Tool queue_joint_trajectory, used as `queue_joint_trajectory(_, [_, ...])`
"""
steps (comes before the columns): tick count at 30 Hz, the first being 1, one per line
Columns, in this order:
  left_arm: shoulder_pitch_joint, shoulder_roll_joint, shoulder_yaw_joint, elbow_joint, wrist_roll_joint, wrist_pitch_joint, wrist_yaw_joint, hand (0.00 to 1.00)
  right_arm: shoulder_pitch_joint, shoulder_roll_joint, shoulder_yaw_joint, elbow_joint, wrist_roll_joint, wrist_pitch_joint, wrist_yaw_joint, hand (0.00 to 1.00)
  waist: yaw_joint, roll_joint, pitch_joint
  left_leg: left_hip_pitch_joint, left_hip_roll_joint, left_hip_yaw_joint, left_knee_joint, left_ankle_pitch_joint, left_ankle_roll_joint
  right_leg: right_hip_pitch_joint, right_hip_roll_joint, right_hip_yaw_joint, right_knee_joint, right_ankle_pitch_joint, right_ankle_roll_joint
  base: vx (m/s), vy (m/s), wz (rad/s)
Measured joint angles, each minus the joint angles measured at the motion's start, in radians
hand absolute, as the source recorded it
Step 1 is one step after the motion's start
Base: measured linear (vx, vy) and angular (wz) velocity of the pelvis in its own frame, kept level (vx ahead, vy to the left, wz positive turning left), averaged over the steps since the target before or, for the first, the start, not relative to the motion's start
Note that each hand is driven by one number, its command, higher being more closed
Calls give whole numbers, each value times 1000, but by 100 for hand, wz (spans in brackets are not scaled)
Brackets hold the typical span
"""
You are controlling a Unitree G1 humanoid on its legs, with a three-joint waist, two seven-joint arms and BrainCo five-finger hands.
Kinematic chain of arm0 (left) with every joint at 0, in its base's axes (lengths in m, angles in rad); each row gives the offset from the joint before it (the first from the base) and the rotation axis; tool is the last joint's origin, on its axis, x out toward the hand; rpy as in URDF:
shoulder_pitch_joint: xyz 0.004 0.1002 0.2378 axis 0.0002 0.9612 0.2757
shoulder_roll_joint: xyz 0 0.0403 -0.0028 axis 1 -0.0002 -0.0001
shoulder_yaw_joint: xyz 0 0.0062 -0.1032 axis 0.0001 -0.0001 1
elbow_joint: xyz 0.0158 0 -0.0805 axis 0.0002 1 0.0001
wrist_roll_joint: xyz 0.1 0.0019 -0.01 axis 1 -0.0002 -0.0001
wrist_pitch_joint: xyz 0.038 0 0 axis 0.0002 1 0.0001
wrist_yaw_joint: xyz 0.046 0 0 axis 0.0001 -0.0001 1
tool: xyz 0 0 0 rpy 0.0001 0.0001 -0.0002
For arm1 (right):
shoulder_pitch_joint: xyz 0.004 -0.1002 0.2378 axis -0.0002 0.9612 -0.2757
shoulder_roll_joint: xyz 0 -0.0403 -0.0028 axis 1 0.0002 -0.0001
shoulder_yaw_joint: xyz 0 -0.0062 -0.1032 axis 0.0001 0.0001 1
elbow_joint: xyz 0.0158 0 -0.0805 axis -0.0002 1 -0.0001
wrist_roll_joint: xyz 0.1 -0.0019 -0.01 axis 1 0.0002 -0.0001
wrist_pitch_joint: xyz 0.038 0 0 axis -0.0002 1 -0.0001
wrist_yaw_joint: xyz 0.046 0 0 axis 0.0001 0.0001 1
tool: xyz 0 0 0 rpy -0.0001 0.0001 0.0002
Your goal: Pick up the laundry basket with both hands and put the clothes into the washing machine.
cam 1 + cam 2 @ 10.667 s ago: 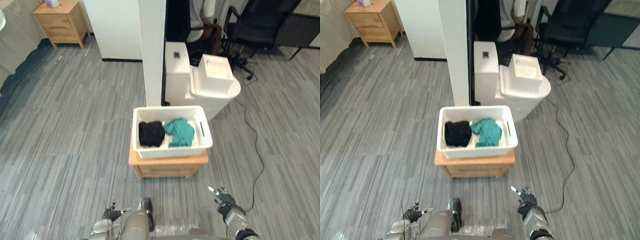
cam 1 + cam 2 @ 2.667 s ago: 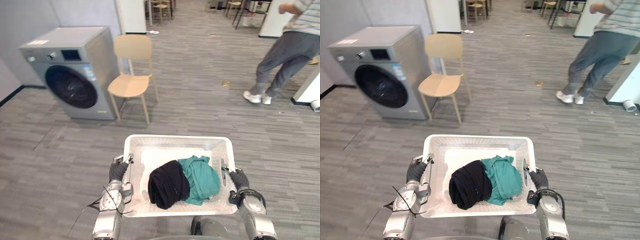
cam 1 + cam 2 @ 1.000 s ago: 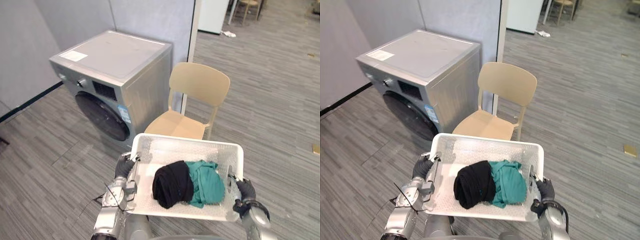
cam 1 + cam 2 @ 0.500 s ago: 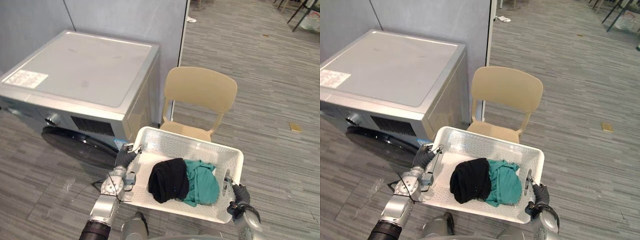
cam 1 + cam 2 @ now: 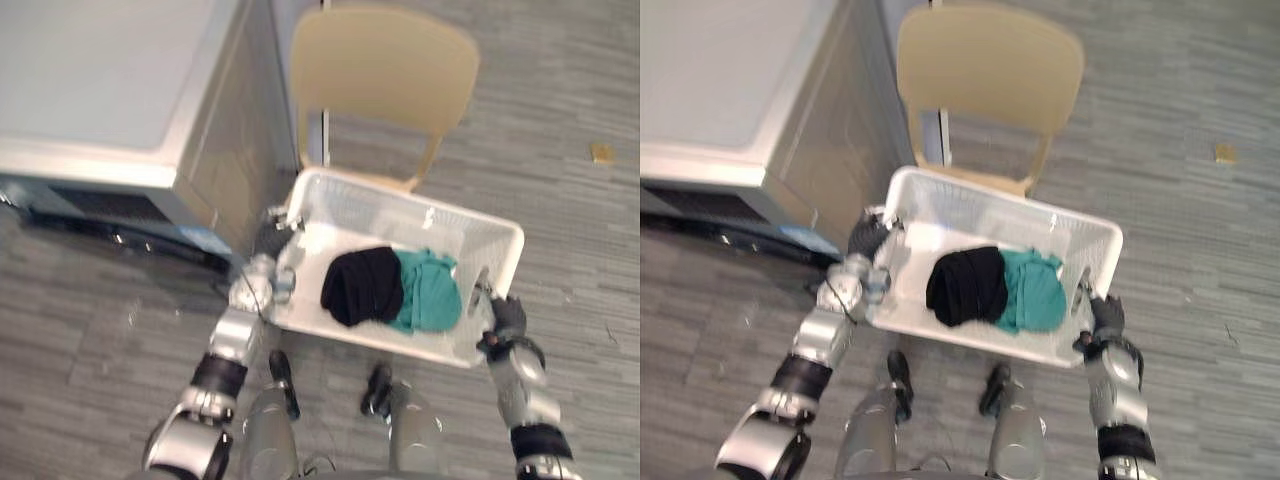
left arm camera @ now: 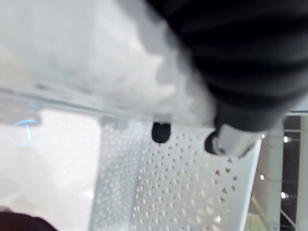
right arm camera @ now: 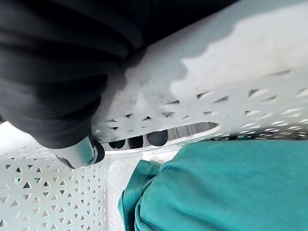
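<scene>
A pale tan chair (image 5: 385, 70) stands at the far middle of the scene, its broad rounded backrest uppermost, with thin struts running down to a sliver of seat. Grey wood-plank floor (image 5: 590, 250) spreads around it. At the far right a small tan scrap (image 5: 601, 152) lies on the floor, well apart from the chair.

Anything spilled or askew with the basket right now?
Nothing stands out: the laundry basket is held at both ends by the left hand and right hand, with the black garment and teal garment inside.
</scene>
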Motion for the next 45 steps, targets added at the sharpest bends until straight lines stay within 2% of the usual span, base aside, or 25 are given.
queue_joint_trajectory(3, [-101, 35, 8, 50, -41, -5, 32, 100, -114, -32, 19, 22, 16, 12, -29, 100, 9, 3, 45, -31, -13, 3, -4, 15, 13, -46, -26, 6, 28, 2, -2, -93, -17, 7])
queue_joint_trajectory(5, [-204, 70, 12, 91, -50, -5, 63, 100, -216, -46, 50, 48, 42, 13, -64, 100, 26, 10, 58, -77, -15, 5, -3, 28, 21, -95, -28, 10, 30, 15, -11, -55, -14, -7])
queue_joint_trajectory(9, [-319, 121, 36, 126, -85, -18, 67, 100, -358, -63, 80, 61, 48, 13, -110, 100, 32, 10, 93, -115, -17, 4, 1, 39, 23, -128, -32, 6, 31, 24, -13, 9, -11, 2])
queue_joint_trajectory(13, [-405, 129, 43, 201, -93, -37, 90, 100, -452, -103, 95, 98, 47, 14, -116, 100, 26, 13, 108, -148, -14, 3, 18, 38, 23, -153, -32, 6, 33, 24, -13, 41, -17, -3])
queue_joint_trajectory(19, [-573, 131, 44, 377, -99, -40, 104, 100, -602, -128, 112, 198, 46, 20, -154, 100, 24, 17, 139, -238, 19, 1, 55, 38, 23, -217, -5, -4, 22, 44, -26, 21, -43, -8])
queue_joint_trajectory(23, [-594, 128, 58, 386, -98, -32, 105, 100, -635, -125, 112, 197, 46, 30, -171, 100, 26, 17, 146, -277, 54, 4, 92, 35, 21, -220, 30, -15, -18, 74, -26, 15, -31, -13])
queue_joint_trajectory(27, [-596, 127, 84, 386, -97, -23, 104, 100, -662, -126, 120, 196, 37, 38, -171, 100, 29, 18, 146, -305, 87, 12, 126, 4, 24, -231, 59, -13, -41, 78, -31, -10, -25, -18])
queue_joint_trajectory(28, [-596, 130, 92, 386, -96, -23, 104, 0, -671, -127, 122, 195, 36, 39, -171, 0, 30, 18, 146, -317, 94, 12, 133, 4, 24, -241, 63, -14, -39, 78, -31, -10, -33, -13])
queue_joint_trajectory(36, [-600, 125, 186, 391, -130, 3, 136, 0, -753, -93, 116, 196, 59, 40, -162, 0, 27, 18, 147, -332, 128, 29, 154, 4, 24, -262, 83, -14, -33, 84, -41, 10, -42, -10])
queue_joint_trajectory(40, [-603, 142, 186, 399, -136, 12, 137, 0, -789, -111, 126, 198, 59, 39, -143, 0, 29, 19, 147, -330, 129, 40, 155, 4, 23, -273, 76, -12, -18, 84, -41, 14, -26, -4])
queue_joint_trajectory(44, [-604, 175, 146, 413, -131, 45, 133, 0, -788, -140, 174, 212, 57, 42, -118, 0, 29, 22, 148, -303, 124, 54, 154, 4, 23, -263, 60, -19, 2, 79, -49, 6, -6, 2])
queue_joint_trajectory(45, [-604, 183, 129, 424, -122, 48, 128, 0, -788, -143, 182, 228, 57, 43, -106, 0, 27, 31, 153, -285, 122, 53, 152, 4, 23, -242, 58, -23, 3, 77, -53, 16, -19, 9])
